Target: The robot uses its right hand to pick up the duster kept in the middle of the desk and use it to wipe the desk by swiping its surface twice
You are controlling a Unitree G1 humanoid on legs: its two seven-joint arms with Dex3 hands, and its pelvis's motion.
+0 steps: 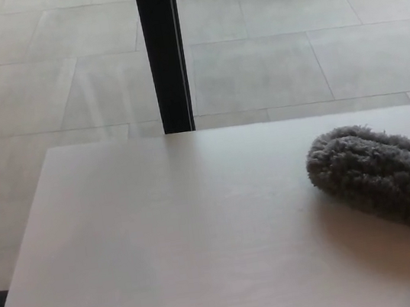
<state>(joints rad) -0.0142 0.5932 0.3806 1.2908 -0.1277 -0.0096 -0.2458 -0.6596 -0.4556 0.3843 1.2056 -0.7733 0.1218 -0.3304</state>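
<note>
A: Where is the duster [384, 173]?

B: It is in my right hand, sweeping over the desk [164, 244] at the far right, its grey fluffy head angled down toward the right edge of the picture, where it is cut off.

A: My hands?

B: Neither shows, so I cannot see how my fingers stand. Beyond the desk: a tiled floor [47, 77] and a dark post [163, 52].
</note>
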